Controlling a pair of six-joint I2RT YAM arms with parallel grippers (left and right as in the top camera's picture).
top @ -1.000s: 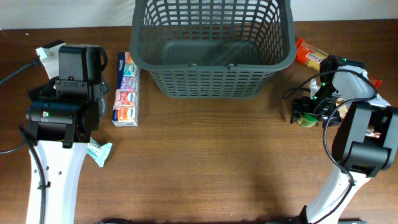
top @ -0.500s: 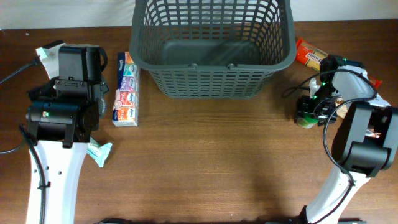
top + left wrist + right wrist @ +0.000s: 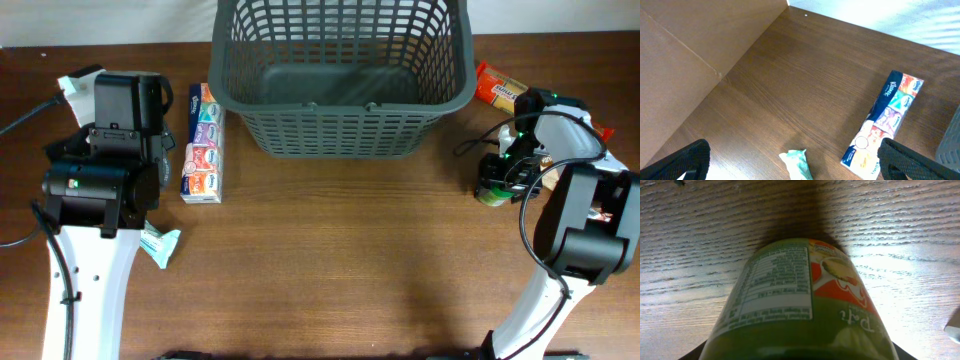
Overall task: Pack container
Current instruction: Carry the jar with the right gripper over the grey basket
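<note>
Right gripper (image 3: pixel 494 184) clamps green can (image 3: pixel 800 310) near worktop's right edge; container (image 3: pixel 340 135) sits to its left, at far edge. Left gripper (image 3: pixel 797 167) jaws spread wide.

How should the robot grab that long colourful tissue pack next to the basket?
Probably best to pinch the tissue pack across its narrow width, near the middle, coming straight down from above. It lies flat on the table and is long and thin, so its two long edges are the sides closest together. A small gap separates it from the basket, which leaves some room on that side.
</note>
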